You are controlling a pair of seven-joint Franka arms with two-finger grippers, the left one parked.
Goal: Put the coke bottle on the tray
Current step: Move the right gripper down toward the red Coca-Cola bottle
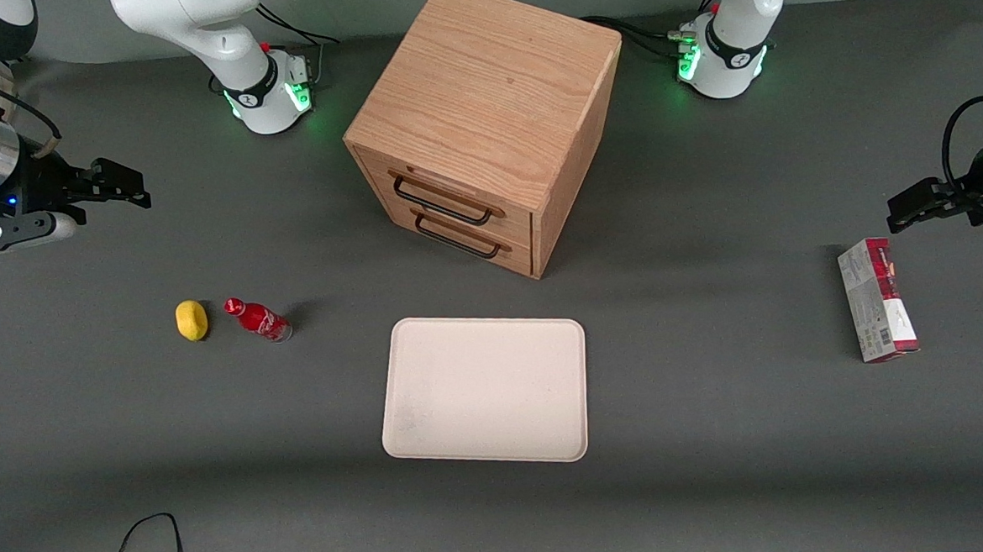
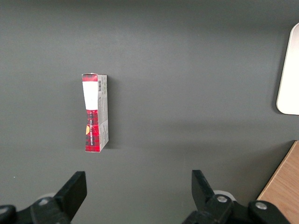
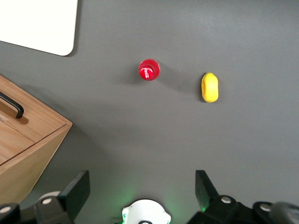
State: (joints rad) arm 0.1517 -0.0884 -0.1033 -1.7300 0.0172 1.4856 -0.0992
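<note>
The coke bottle (image 1: 258, 319), small, glossy red with a red cap, stands upright on the grey table beside a yellow lemon. In the right wrist view it shows from above as a red cap (image 3: 149, 70). The cream-white tray (image 1: 486, 388) lies flat, nearer the front camera than the wooden cabinet; a corner of it shows in the right wrist view (image 3: 42, 25). My right gripper (image 1: 112, 185) hangs high above the table at the working arm's end, well away from the bottle. Its fingers are wide open and empty (image 3: 140, 189).
A yellow lemon (image 1: 192, 319) lies close beside the bottle. A wooden two-drawer cabinet (image 1: 484, 125) stands at the table's middle. A red-and-grey carton (image 1: 878, 310) lies toward the parked arm's end. Cables (image 1: 148, 546) trail at the table's front edge.
</note>
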